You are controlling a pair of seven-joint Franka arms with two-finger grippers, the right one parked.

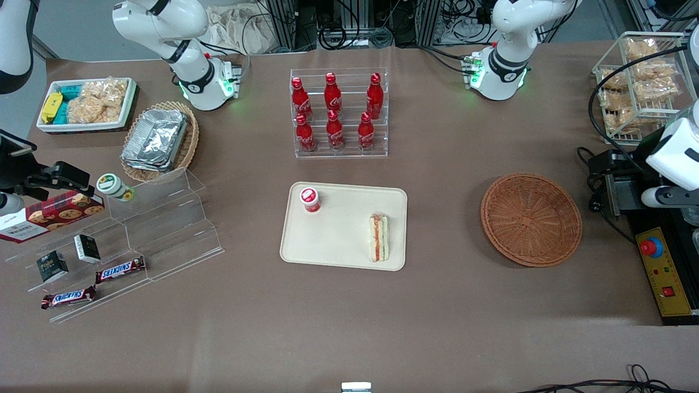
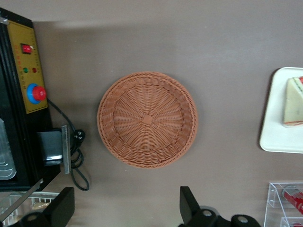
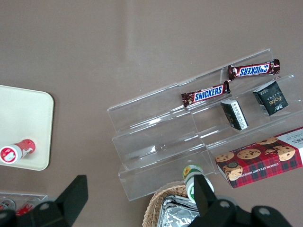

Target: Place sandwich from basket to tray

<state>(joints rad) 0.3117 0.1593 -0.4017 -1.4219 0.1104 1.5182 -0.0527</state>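
One sandwich (image 1: pixel 379 237) lies on one tray (image 1: pixel 333 245) mid-bench. One basket (image 1: pixel 531 219) sits empty. Gripper (image 2: pixel 125 210) hovers above the basket, fingers spread, holding nothing.

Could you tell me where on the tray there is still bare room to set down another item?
The tray is bare across its middle and its corner nearest the camera, between the red-capped cup and the sandwich, which lies along the edge facing the basket. The basket is bare too. The gripper hangs open above the basket.
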